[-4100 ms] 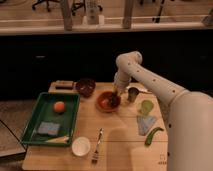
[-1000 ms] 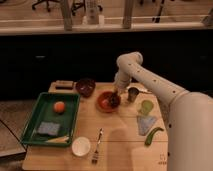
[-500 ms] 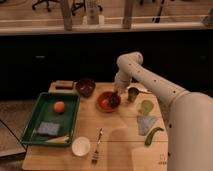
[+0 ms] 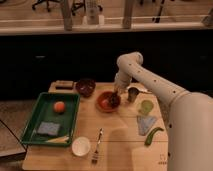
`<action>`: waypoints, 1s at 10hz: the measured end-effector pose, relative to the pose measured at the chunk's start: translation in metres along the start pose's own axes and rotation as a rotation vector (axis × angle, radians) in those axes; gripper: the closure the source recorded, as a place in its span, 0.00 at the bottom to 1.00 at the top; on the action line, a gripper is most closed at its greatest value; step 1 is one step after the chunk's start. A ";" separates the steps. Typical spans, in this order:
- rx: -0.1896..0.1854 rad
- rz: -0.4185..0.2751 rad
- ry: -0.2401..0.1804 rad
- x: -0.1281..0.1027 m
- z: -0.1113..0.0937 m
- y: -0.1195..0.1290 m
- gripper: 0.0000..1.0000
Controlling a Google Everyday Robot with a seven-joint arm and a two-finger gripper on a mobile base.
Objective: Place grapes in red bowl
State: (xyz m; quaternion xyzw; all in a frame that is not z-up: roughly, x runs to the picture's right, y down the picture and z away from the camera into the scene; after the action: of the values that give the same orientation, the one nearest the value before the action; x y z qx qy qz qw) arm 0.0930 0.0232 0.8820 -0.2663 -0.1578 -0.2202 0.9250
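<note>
As nothing's chgd | fingers [image 4: 116, 93] closed over red bowl [image 4: 102, 103] | grapes [image 4: 114, 100] inside

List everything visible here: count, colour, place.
table: one, wooden
tray: one, green, table's left
orange fruit: one, in tray
sponge: one, blue, in tray
dark block: one, rear left
maroon bowl: one, rear
red bowl: one, centre
grapes: one bunch, dark, in red bowl
metal cup: one, grey, beside red bowl
green cup: one, right
cloth: one, blue, right
green vegetable: one, front right
white bowl: one, front
fork: one, silver, front
arm: one, white, right
gripper: one, shut, over red bowl
</note>
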 end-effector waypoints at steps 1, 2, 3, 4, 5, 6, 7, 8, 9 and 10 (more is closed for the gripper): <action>0.000 -0.001 0.000 0.000 0.000 0.000 0.89; 0.000 -0.002 0.000 0.000 0.000 0.000 0.89; 0.000 -0.003 0.000 0.000 0.000 0.000 0.89; 0.000 -0.004 0.000 0.000 0.000 0.000 0.89; 0.001 -0.005 0.000 0.000 0.000 0.000 0.89; 0.001 -0.005 0.000 0.000 0.000 0.000 0.89; 0.001 -0.006 0.000 0.000 0.000 0.000 0.93; 0.001 -0.007 0.000 0.000 0.000 0.000 0.94; 0.001 -0.007 0.000 0.000 0.000 0.000 0.94; 0.001 -0.008 -0.001 0.000 0.001 0.000 0.94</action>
State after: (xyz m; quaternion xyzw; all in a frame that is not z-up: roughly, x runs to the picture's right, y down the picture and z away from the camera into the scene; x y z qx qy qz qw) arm 0.0932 0.0238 0.8828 -0.2654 -0.1593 -0.2236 0.9242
